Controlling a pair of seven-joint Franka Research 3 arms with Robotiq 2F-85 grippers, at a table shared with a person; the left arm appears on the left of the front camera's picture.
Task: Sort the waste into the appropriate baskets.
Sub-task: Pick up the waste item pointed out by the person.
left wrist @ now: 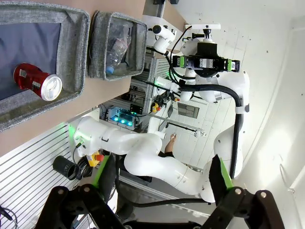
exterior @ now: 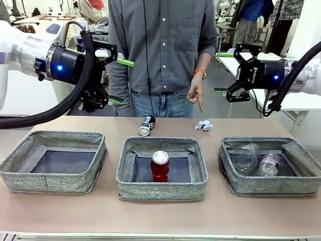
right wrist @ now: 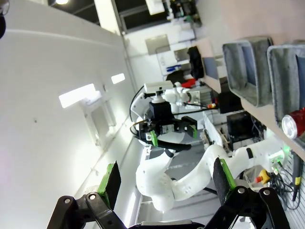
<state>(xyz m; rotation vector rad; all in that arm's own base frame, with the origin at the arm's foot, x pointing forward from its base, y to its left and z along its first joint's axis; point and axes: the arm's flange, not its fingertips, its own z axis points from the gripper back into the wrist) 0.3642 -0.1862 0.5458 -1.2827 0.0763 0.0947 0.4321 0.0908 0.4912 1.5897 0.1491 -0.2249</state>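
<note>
Three grey baskets stand in a row. The left basket [exterior: 50,181] shows its dark bottom. In the middle basket [exterior: 161,190] a red soda can [exterior: 160,165] stands upright. The right basket [exterior: 273,186] holds a clear cup [exterior: 246,158] and a clear bottle [exterior: 269,164]. Behind the baskets, a crushed dark can [exterior: 146,125] and a white paper wad [exterior: 203,125] lie on the table. My left gripper [exterior: 120,81] hangs open and empty, high above the table's far left. My right gripper [exterior: 221,73] is open and empty, high at the far right. The red can [left wrist: 35,82] also appears in the left wrist view.
A person in a grey shirt stands at the far edge, one hand [exterior: 196,93] pointing a finger down toward the paper wad. Bare tabletop runs in front of the baskets and between them. The two arms face each other across the person.
</note>
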